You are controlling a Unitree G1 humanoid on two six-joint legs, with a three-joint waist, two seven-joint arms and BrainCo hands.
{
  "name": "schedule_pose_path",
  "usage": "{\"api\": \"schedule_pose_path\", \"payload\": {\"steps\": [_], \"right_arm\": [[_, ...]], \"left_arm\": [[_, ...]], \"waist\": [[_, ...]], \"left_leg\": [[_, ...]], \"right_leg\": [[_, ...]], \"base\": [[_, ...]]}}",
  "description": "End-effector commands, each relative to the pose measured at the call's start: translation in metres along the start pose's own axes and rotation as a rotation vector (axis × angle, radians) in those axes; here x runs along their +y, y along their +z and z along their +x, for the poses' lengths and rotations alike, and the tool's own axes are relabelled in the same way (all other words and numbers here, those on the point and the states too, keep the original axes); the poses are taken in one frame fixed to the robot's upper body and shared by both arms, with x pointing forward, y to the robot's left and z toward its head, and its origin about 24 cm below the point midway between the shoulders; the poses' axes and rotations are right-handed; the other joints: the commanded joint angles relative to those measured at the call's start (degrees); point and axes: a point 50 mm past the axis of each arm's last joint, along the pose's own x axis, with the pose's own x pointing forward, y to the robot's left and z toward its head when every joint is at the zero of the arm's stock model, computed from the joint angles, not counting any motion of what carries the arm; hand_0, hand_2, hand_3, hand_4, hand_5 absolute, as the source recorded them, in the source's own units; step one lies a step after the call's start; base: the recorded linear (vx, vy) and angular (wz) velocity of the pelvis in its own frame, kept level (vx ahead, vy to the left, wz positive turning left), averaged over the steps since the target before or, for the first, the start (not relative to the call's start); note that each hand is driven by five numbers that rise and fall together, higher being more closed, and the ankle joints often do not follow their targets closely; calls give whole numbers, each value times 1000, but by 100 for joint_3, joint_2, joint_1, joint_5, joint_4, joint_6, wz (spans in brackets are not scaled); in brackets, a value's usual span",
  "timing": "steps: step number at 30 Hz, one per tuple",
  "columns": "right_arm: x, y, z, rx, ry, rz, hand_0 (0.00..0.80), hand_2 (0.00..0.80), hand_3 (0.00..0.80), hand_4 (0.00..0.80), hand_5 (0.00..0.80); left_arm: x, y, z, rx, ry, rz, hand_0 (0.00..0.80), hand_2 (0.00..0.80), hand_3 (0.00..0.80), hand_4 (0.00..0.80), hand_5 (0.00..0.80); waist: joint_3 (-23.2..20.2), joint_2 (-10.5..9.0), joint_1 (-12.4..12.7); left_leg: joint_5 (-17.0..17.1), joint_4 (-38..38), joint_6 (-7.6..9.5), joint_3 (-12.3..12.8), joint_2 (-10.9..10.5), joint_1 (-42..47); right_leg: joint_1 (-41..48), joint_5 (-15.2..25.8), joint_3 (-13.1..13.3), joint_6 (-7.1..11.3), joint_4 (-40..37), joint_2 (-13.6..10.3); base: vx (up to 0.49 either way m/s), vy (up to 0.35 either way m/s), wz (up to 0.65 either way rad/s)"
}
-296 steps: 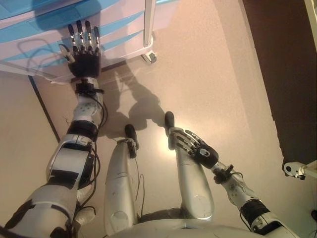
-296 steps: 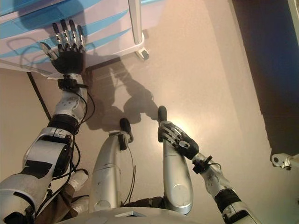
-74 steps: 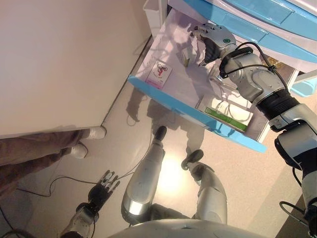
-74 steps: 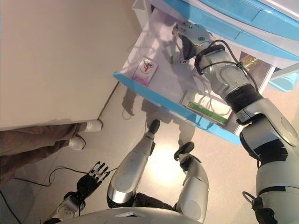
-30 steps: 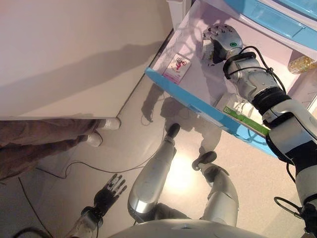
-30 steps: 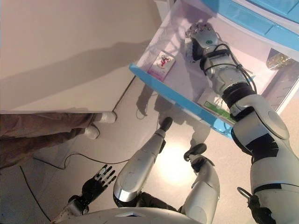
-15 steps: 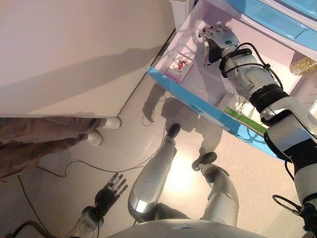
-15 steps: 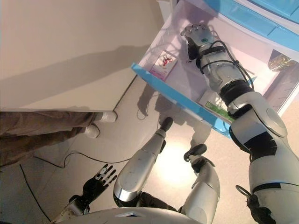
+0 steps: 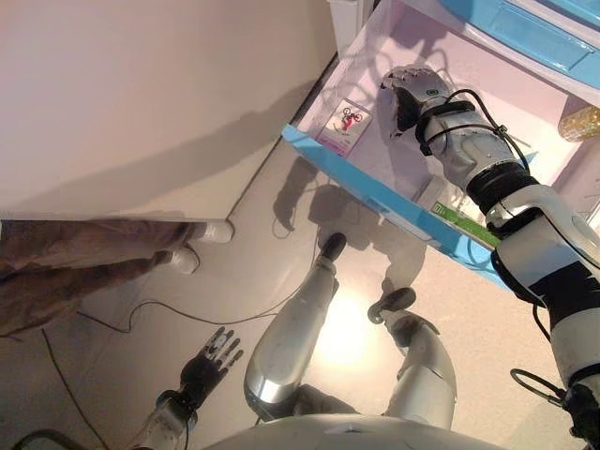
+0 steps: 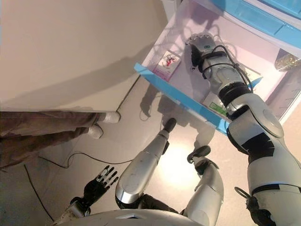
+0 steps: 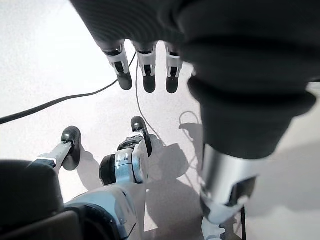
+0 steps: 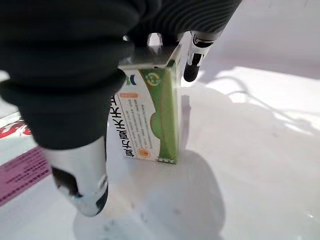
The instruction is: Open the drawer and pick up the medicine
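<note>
Right hand [image 12: 85, 75] is open around the medicine box [image 12: 150, 112]; long axis upright.

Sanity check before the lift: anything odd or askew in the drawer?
Nothing stands out. The drawer is open; the right hand is open around the upright green-and-white medicine box. A pink-printed packet lies flat near the front. The left hand hangs idle.

Silver-grey arms, dark ribbed wrist covers
</note>
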Motion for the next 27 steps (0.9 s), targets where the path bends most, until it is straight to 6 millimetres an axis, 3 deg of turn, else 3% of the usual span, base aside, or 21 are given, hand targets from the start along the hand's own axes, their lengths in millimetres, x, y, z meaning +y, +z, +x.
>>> {"api": "schedule_pose_path", "payload": {"steps": [1, 5, 6, 7, 8, 27], "right_arm": [[8, 0, 0, -11, 14, -59, 0, 0, 0, 0, 0], [12, -2, -1, -5, 10, -68, 0, 0, 0, 0, 0], [12, -2, -1, -7, 8, -65, 119, 119, 119, 119, 119], [11, -3, -1, -11, 4, -66, 649, 649, 649, 649, 649], [11, -3, -1, -17, 1, -72, 800, 800, 800, 800, 800], [-2, 18, -4, -168, -65, -86, 800, 800, 800, 800, 800]], "left_arm": [[21, -26, -23, 94, 73, 7, 0, 0, 0, 0, 0], [20, -26, -22, 92, 66, 13, 0, 0, 0, 0, 0], [20, -27, -22, 93, 66, 15, 0, 0, 0, 0, 0], [21, -27, -23, 94, 68, 16, 0, 0, 0, 0, 0], [21, -27, -23, 96, 68, 16, 0, 0, 0, 0, 0], [19, -23, -25, 83, 56, 18, 0, 0, 0, 0, 0]], "waist": [[-195, 217, 139], [-195, 240, 157], [-195, 244, 158], [-195, 249, 160], [-195, 254, 160], [-195, 206, 51]], "left_leg": [[-415, -221, 410, 464, -148, 87], [-427, -195, 417, 462, -146, 61], [-429, -189, 419, 461, -150, 55], [-425, -188, 419, 458, -154, 54], [-421, -191, 418, 455, -154, 54], [-435, -214, 407, 523, -108, 121]], "right_leg": [[103, -314, 199, 97, 551, 292], [86, -329, 189, 90, 586, 280], [77, -330, 189, 89, 594, 276], [75, -331, 190, 88, 594, 275], [70, -330, 187, 89, 601, 273], [105, -299, 264, 127, 526, 291]], "base": [[0, 0, 0], [0, 0, 0], [0, 0, 0], [0, 0, 0], [0, 0, 0], [0, 0, 0]]}}
